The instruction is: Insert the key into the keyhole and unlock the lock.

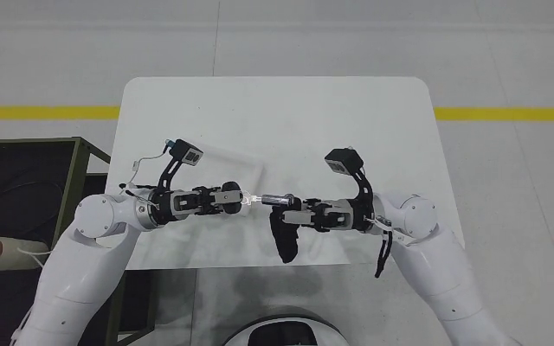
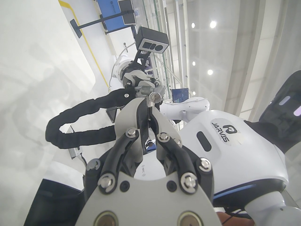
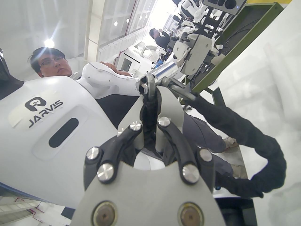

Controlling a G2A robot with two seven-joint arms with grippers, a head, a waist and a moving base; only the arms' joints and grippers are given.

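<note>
Key (image 2: 149,104): pinched by the left claw (image 2: 146,113), fingers pressed together on it, tip just short of the keyhole (image 2: 155,98).
Keyhole: faces the key but looks slightly off its line (a judgement), so align before pushing, then advance straight and turn only once seated.
Lock (image 2: 145,90): held over the tabletop (image 1: 277,112) by the right claw (image 3: 150,99), clamped where its black cable (image 3: 235,123) joins; hold it steady.
</note>
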